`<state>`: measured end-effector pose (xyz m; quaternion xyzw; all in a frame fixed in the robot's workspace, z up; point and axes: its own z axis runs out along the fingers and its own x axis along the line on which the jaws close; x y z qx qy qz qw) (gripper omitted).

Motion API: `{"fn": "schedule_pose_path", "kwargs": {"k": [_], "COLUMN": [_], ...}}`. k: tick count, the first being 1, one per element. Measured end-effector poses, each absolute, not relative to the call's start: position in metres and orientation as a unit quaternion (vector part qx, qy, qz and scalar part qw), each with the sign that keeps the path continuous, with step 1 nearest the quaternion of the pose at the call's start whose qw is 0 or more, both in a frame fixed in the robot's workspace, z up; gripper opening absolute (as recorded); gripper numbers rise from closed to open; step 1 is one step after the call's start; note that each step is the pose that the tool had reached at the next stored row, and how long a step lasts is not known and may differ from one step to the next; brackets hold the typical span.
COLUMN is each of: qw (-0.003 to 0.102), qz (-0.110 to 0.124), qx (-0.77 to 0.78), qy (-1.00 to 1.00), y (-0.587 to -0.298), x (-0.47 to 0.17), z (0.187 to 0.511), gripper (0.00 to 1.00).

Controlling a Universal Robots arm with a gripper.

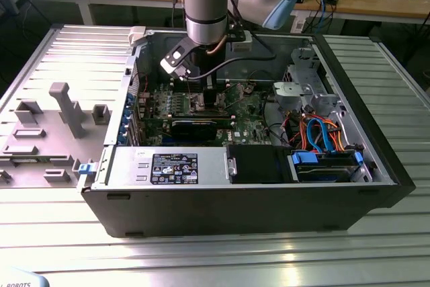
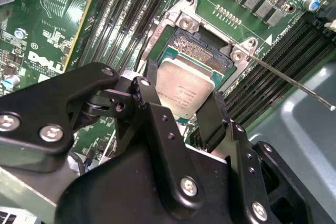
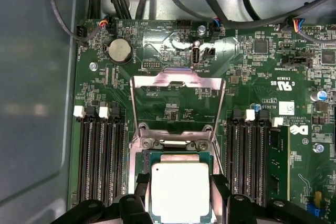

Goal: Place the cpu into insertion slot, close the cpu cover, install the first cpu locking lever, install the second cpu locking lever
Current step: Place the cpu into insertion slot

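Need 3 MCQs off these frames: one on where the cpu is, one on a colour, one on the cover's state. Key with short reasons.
1. Where is the cpu?
A. outside the case
B. between the fingers of the gripper, over the slot
C. in a memory slot

2. What colour is the board?
A. green
B. red
C. white

3. What state is the cover in?
A. shut over the slot
B. swung open
C. taken off the board

Key:
1 B: both wrist views show a black finger on each side of the cpu, with the slot's rim and contacts just beyond it.
2 A: the board is green around the slot in both wrist views.
3 B: in the first wrist view the frame stands swung back off the slot, with green board visible through its window.
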<state>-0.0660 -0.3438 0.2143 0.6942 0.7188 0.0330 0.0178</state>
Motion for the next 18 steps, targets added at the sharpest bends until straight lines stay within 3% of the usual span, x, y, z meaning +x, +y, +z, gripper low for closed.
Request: {"fn": "schedule_pose_path", "kwargs": {"k": [18], "qw": [0.018], "qz": [0.033], "qx": [0.700], "qy": [0.713], "y": [-0.3435], "x": [-0.0694], "z": [0.2092], "gripper": [0.54]}}
